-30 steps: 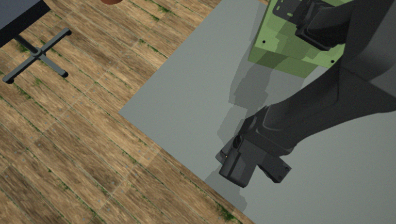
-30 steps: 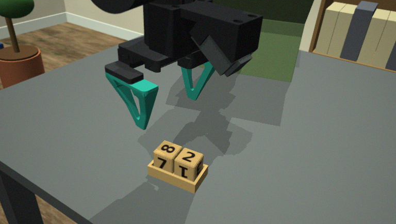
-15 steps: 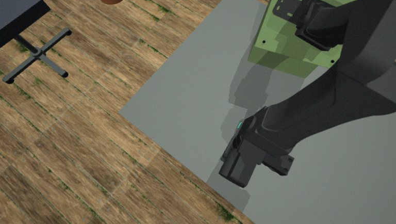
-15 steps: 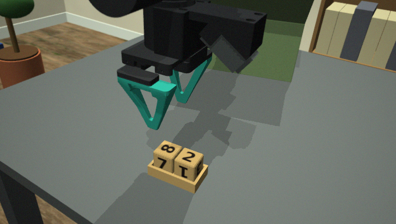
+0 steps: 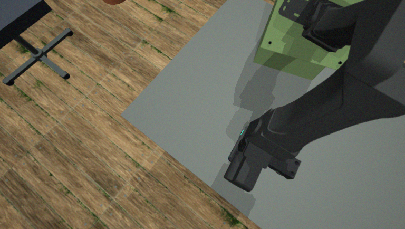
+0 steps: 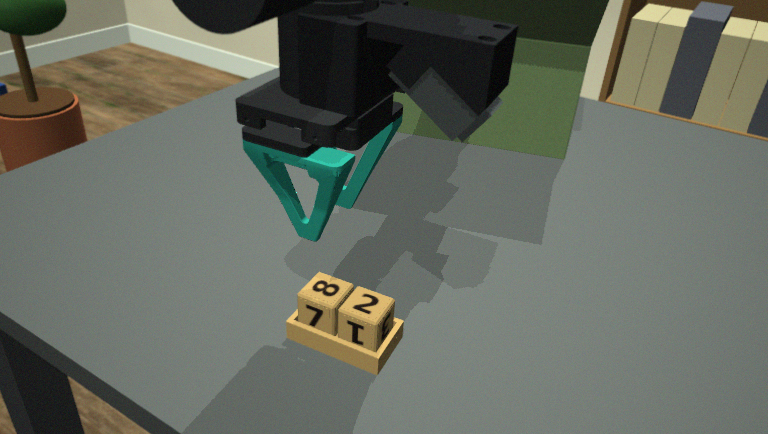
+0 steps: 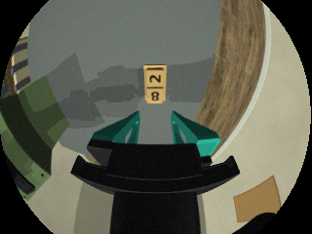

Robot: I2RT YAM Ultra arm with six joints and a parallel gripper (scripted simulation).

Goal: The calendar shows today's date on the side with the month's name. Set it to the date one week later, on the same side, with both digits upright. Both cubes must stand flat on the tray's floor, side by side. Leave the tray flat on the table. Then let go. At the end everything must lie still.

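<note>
My pincer [image 6: 322, 220] hangs half-parted, grasping nothing — both cubes [image 6: 345, 309] untouched in the tray [image 6: 334, 350]; resetting remains.

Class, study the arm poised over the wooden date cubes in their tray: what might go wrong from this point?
1. The end effector hangs empty above the cubes; its half-closed fingers may be too narrow to straddle one, and could knock it.
2. The 8 cube and the 2 cube touch, so a finger may catch the neighbour.
3. Lifting a cube could drag the light tray along.
</note>
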